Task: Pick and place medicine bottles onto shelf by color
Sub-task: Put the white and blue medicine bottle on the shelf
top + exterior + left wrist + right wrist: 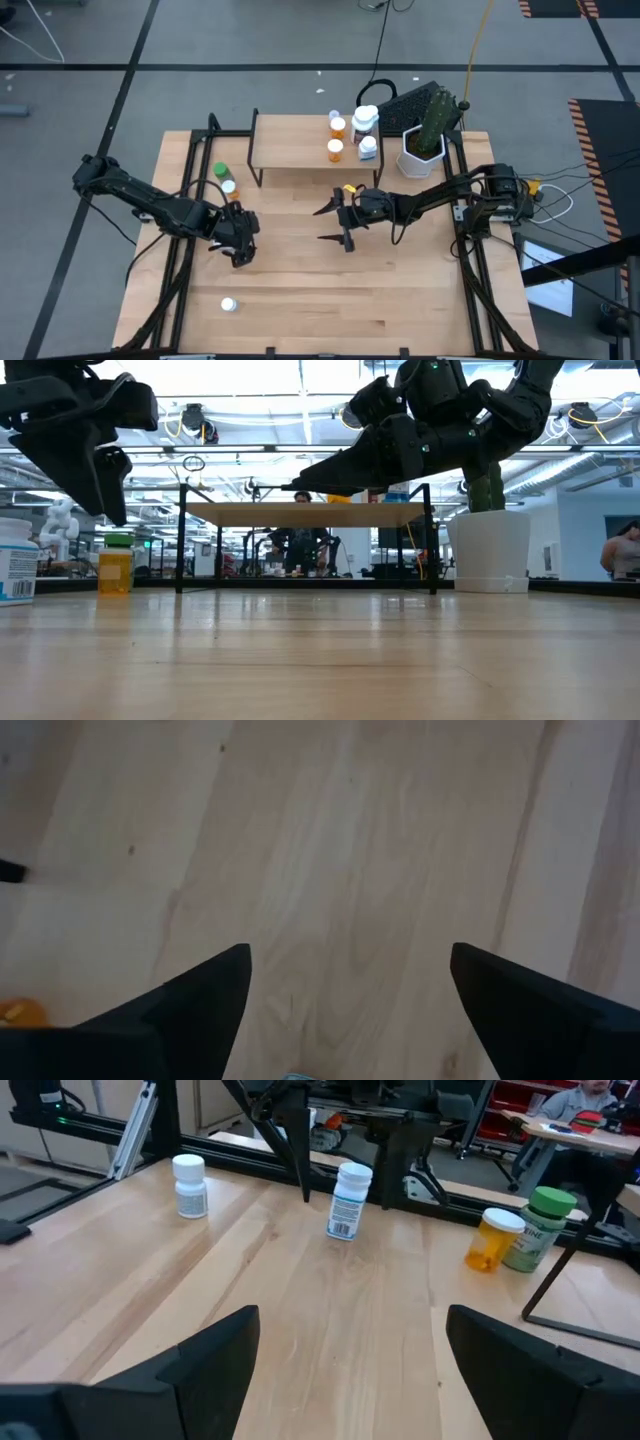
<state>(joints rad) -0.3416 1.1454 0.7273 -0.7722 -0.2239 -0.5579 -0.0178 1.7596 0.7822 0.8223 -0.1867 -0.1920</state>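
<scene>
Bottle (349, 1201) sits well ahead of right gripper (345, 1365), fingers apart.

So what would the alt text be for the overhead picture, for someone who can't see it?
Two dark robot arms hold open pincers, left and right, above a wooden table. Several medicine bottles stand on a small shelf; others sit on the table beside it.

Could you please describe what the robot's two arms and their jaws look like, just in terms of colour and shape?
Both arms are matte black, built of slim jointed links. The left gripper and right gripper each end in two flat, pointed black jaws that taper like wedges. The right arm's base is boxy, with yellow and white cables trailing off beside it. No markings are readable.
</scene>
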